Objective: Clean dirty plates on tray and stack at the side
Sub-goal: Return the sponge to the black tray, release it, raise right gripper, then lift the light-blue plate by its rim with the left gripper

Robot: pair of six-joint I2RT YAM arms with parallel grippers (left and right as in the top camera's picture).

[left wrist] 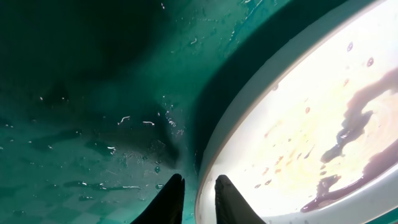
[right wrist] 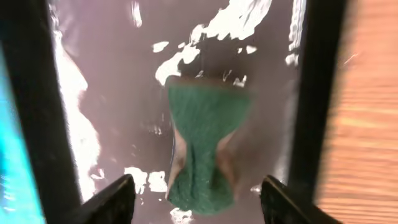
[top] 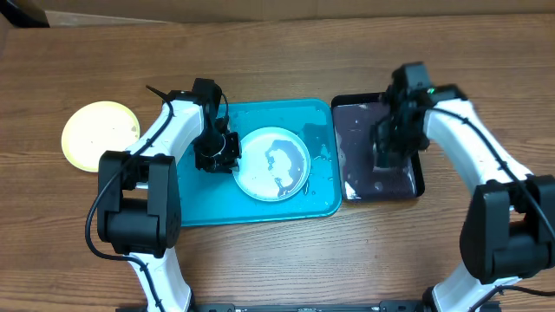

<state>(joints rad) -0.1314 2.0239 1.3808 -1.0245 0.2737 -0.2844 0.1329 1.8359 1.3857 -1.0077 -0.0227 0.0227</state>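
On the wooden worktop the teal tray lies in the middle, and one white-rimmed plate sits on the tray's right-hand half. A purplish-brown smear spreads across its middle. In the left wrist view the smear is a streaky pool with small spots around it. Beads and threads of water lie on the tray floor just beside the plate.

A pale yellow plate rests alone on the bare worktop, well apart from the tray, at the far left.

The left gripper is down at the plate's left edge. Its fingers stand close together, one on either side of the rim, with only a narrow gap. Whether they pinch the rim cannot be told.

To the right, touching the teal tray's side, is the smaller black tray, wet and shiny. The right gripper hangs over it with its fingers spread wide. A green sponge, pinched at the waist, lies on the black tray between them, and neither finger touches it.
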